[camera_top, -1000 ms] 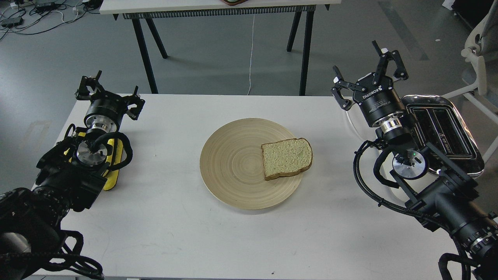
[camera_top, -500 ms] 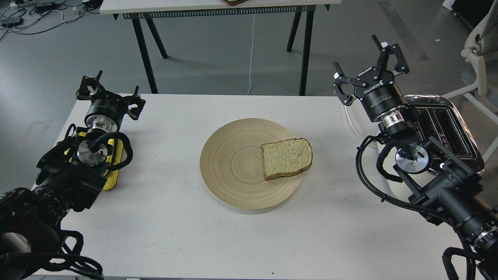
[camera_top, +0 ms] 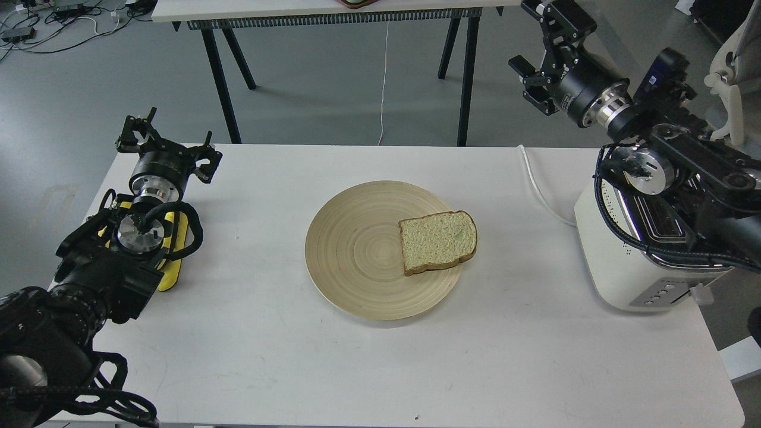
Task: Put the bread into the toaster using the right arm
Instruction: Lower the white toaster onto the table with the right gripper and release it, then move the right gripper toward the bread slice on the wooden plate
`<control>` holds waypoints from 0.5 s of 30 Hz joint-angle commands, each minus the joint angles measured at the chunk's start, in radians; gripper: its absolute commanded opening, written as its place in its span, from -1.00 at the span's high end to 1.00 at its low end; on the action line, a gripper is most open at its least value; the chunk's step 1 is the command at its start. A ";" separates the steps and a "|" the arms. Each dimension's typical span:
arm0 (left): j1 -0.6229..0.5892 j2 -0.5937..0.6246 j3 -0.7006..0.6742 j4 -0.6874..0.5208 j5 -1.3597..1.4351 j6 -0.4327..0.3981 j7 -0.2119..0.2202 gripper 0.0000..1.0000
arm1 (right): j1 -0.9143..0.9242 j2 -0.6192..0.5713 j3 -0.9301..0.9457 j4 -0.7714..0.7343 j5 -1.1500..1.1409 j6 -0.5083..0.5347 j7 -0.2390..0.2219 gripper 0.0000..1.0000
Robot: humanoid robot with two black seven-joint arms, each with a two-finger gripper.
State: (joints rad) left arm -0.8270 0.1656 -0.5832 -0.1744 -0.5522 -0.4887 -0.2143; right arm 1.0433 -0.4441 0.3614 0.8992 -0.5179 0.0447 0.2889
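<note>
bread (camera_top: 438, 241) on plate (camera_top: 357, 249): light, soft, tears | I'd pinch right crust edge gently | right gripper (camera_top: 544, 50) empty, spread unclear

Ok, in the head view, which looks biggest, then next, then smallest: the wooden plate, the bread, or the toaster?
1. Wooden plate, the widest.
2. Toaster, though the right arm hides part of it, so it may really be closer to the plate.
3. Bread, clearly the smallest, lying on the plate's right side.
</note>
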 commanded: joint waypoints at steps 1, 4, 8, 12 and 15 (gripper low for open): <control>0.000 0.000 0.000 -0.001 0.000 0.000 0.001 -1.00 | 0.049 0.001 -0.208 0.036 0.010 -0.132 -0.004 -0.99; 0.000 0.000 0.000 -0.001 0.000 0.000 0.001 -1.00 | 0.050 -0.010 -0.291 0.088 0.070 -0.160 -0.013 -0.99; 0.000 0.000 0.000 -0.001 0.000 0.000 0.001 -1.00 | 0.073 -0.039 -0.444 0.119 0.139 -0.181 -0.024 -0.98; 0.000 0.000 0.000 -0.001 0.000 0.000 0.000 -1.00 | 0.081 -0.045 -0.536 0.147 0.145 -0.210 -0.025 -0.99; 0.000 0.000 0.000 -0.001 0.000 0.000 0.001 -1.00 | 0.081 -0.070 -0.577 0.152 0.144 -0.209 -0.028 -0.99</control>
State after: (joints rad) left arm -0.8270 0.1656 -0.5831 -0.1748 -0.5521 -0.4887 -0.2138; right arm 1.1235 -0.4931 -0.1733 1.0442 -0.3734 -0.1631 0.2629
